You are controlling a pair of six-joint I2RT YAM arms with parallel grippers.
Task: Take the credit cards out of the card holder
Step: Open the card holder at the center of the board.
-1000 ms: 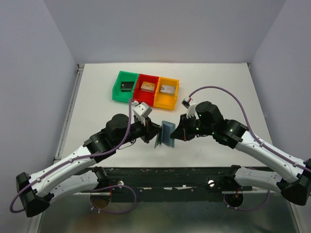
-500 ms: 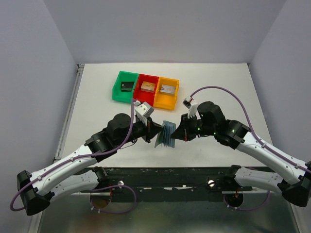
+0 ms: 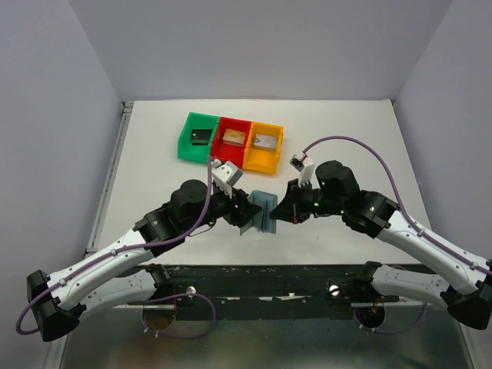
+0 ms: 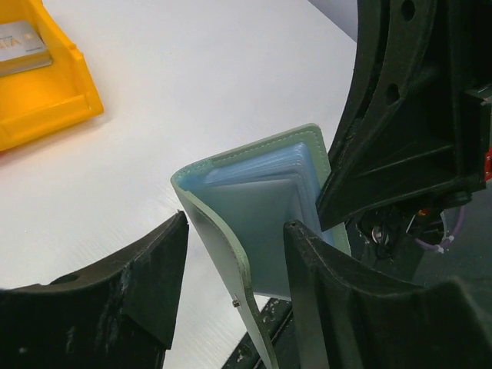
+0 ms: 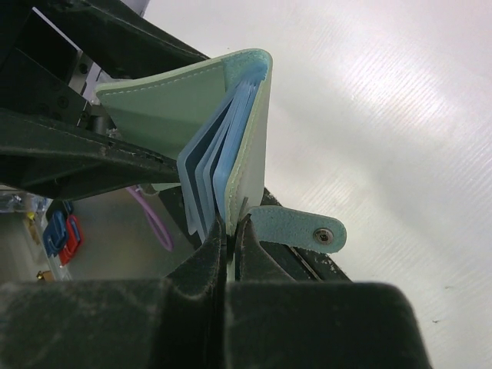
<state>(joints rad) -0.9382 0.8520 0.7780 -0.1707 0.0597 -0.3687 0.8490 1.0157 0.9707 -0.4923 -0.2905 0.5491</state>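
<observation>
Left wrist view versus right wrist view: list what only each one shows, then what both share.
Only the left wrist view: the orange bin with a silvery piece inside, and the left gripper open, its fingers astride the holder.
Only the right wrist view: the closing tab with its snap, and the right gripper pinched shut on one cover.
Both: the card holder spread open, its pale blue pockets fanned, with the white table behind.

Top camera looked down from high on the near side over the table (image 3: 346, 131), wrist cameras sat close, facing each other across the card holder (image 3: 260, 213), shared by all three views.
</observation>
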